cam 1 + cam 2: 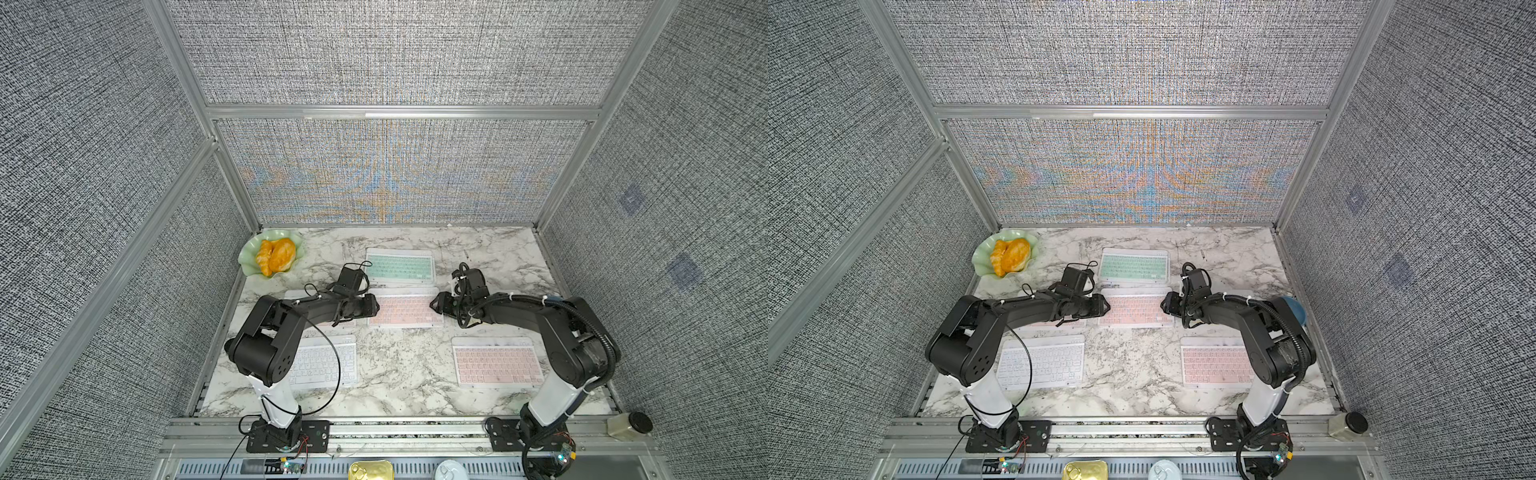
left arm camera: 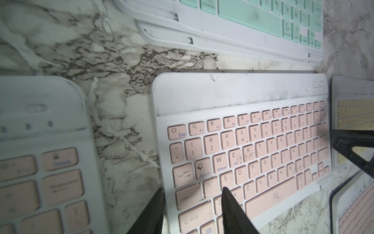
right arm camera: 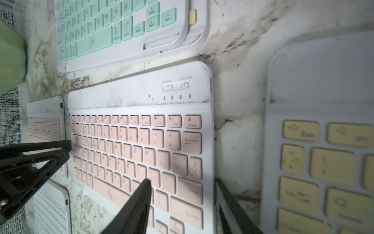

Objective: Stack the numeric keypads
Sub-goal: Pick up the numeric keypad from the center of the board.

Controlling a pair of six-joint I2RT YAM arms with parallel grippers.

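Numeric keypads [image 1: 405, 307] number seven on the marble table [image 1: 399, 374]: three pink, two yellow (one peeking beneath the mint keypad [image 1: 401, 266]), one mint, one white. Left gripper [image 2: 192, 189] straddles the centre pink keypad's [image 2: 253, 152] short edge. The right gripper's [image 3: 183, 181] fingers [image 3: 137, 202] straddle the opposite edge; grip unclear.

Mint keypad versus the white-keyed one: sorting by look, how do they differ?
The mint keypad has green keys; the white keypad has white keys. Mint lies at the table's far side on top of another keypad; white lies near the front on the left, partly under the left arm. Both have white frames and look the same size.
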